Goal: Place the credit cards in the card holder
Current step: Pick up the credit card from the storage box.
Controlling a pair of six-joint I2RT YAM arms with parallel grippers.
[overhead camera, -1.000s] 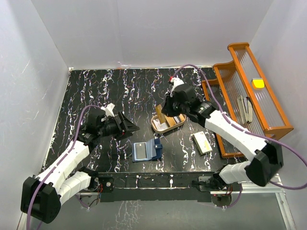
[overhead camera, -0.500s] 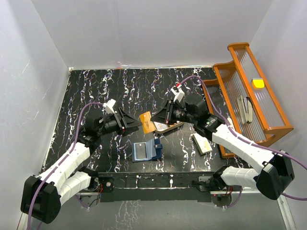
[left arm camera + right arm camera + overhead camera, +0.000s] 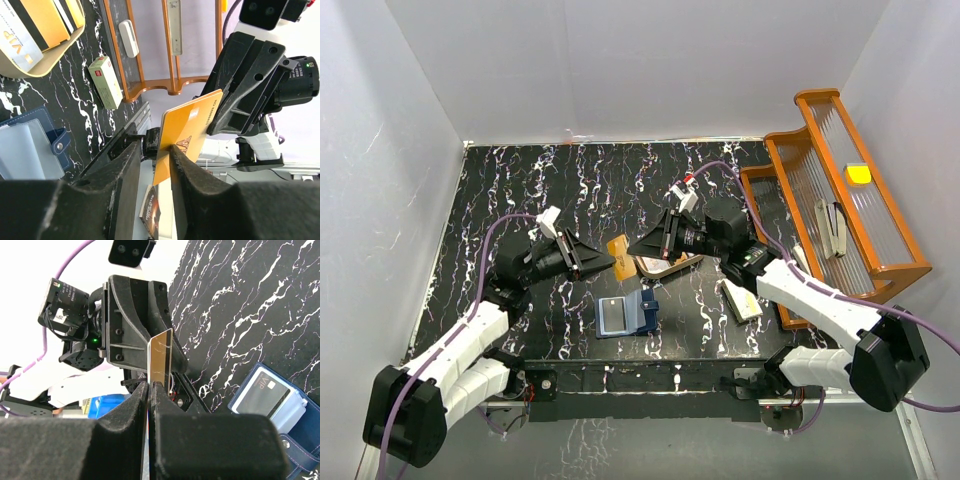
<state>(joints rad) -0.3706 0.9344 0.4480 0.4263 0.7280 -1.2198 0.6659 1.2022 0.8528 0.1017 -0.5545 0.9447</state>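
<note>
An orange credit card (image 3: 618, 247) hangs in the air between both arms. My right gripper (image 3: 151, 385) is shut on one end of the card (image 3: 161, 355). My left gripper (image 3: 155, 145) is open around the other end (image 3: 187, 132): one finger touches the card's face, and a gap shows on the other side. The navy card holder (image 3: 625, 313) lies open on the table just below them, with a grey card (image 3: 262, 395) in its clear pocket. More cards (image 3: 30, 30) stand in the tan tray (image 3: 665, 265).
A cream-yellow block (image 3: 741, 298) lies right of the card holder. An orange rack (image 3: 840, 200) fills the right side, with a yellow thing on top. White walls close in the black marbled table (image 3: 570, 180).
My right gripper lifted the orange card out of the tray and carried it left. My left gripper came up to meet it and has narrowed around the card's free end.
</note>
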